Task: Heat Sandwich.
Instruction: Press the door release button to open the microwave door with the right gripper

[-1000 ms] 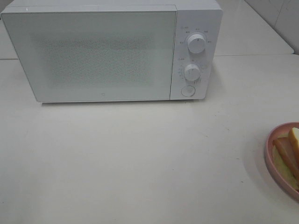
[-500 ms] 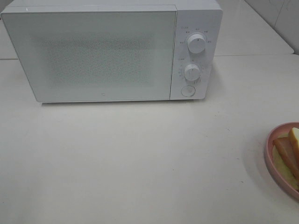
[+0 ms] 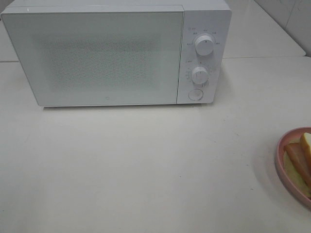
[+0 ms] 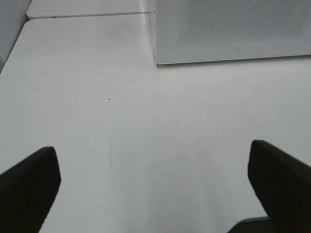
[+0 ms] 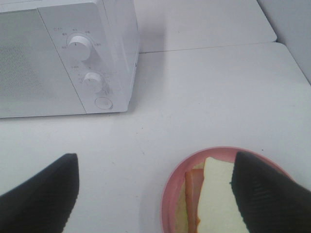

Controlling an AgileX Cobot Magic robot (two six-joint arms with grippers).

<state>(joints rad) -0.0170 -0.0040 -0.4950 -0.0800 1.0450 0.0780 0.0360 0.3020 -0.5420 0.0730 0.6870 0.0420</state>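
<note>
White microwave at the back of the pale table, door shut. Two round knobs one above the other on its control panel, a round button below them.

Sandwich on the pink plate, at the table's right edge, well apart from the microwave and partly cut off in the high view. Wrist view: pale bread slices with a reddish strip between them, lying flat.

Right gripper: jaws spread wide, holding nothing. One dark finger hides part of the plate's rim; contact cannot be told.

Left gripper: jaws wide apart, nothing between them, above bare table in front of the microwave's lower corner.
</note>
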